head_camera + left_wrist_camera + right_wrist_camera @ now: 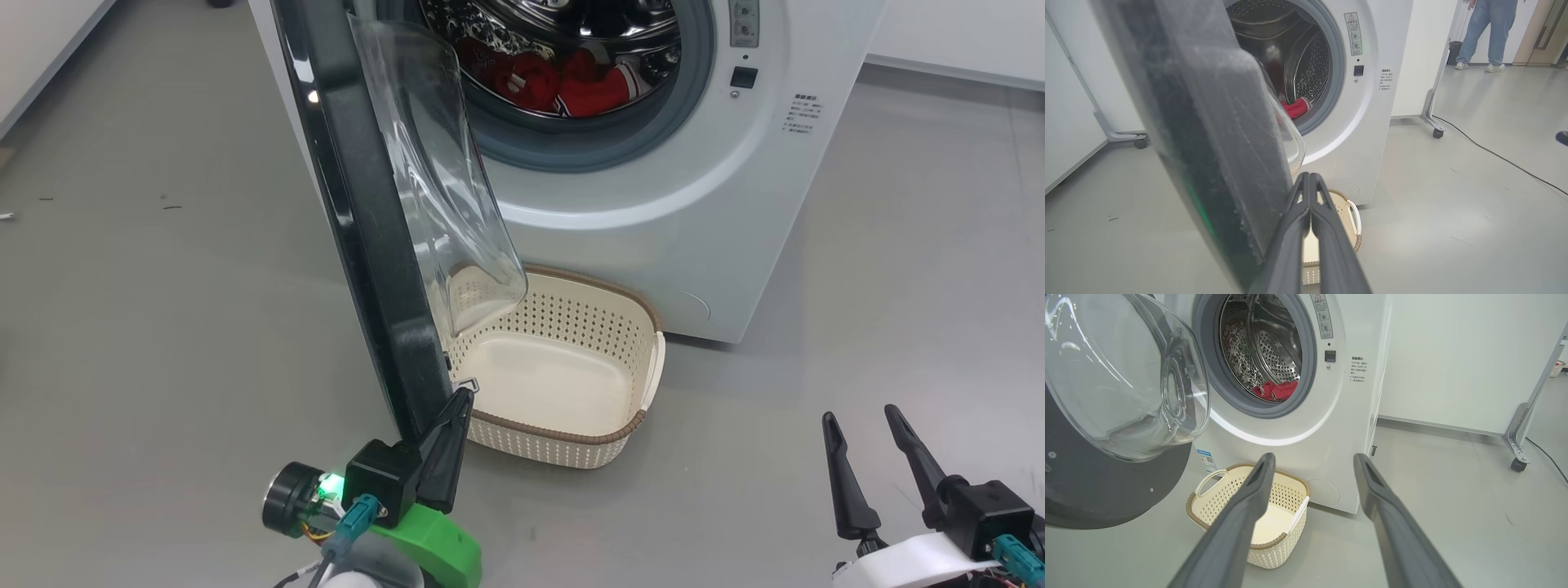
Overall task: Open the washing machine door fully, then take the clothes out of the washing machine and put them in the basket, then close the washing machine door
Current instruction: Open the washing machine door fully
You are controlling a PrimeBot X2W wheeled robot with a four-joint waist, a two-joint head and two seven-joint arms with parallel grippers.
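The washing machine (653, 212) stands with its door (359, 229) swung out, edge-on to the head view, the glass bowl (441, 180) facing the drum. Red clothes (571, 82) lie low in the steel drum, also seen as clothes (1276, 390) from the right wrist. Beneath the opening, on the floor against the machine's front, stands the cream basket (645, 343) with nothing in it. My left gripper (461, 400) is shut, its tips against the door's lower outer edge next to the latch, holding nothing. Low on the right, my right gripper (861, 416) is open, well clear of the basket.
A person's legs (1488, 32) stand far off by a doorway at the right. A dark cable (1494, 153) runs across the grey floor, near a wheeled panel foot (1431, 118). Open floor lies to the left and right of the machine.
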